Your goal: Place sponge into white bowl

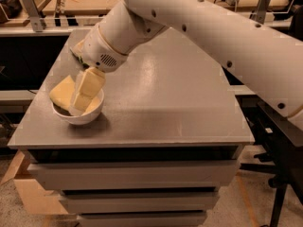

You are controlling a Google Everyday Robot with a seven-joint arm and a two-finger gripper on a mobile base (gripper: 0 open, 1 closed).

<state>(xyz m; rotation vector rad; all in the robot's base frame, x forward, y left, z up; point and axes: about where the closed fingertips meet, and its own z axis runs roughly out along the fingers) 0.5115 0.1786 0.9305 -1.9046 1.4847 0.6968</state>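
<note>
**Item 1, gripper** (79, 105): it is hanging from the arm (199, 27), which is reaching in from the far right corner. It is pointing down at a slant, just over the bowl (86, 119). Whether it is clamping or loose cannot be told.

**Item 2, sponge** (61, 92): it is lying tilted, with its lower end sitting inside the bowl and its upper end leaning out over the bowl's left rim. It is touching the gripper's side. Judged reason: it has come down at an angle, so one end has met the bowl first.

**Item 3, bowl**: it is standing upright near the front left corner of the table (180, 93), just in from the left edge.

**Status (judged)**: placement is nearing completion, but the sponge is not yet lying flat inside. The overhanging end is risking a tip-out toward the left edge.
</note>
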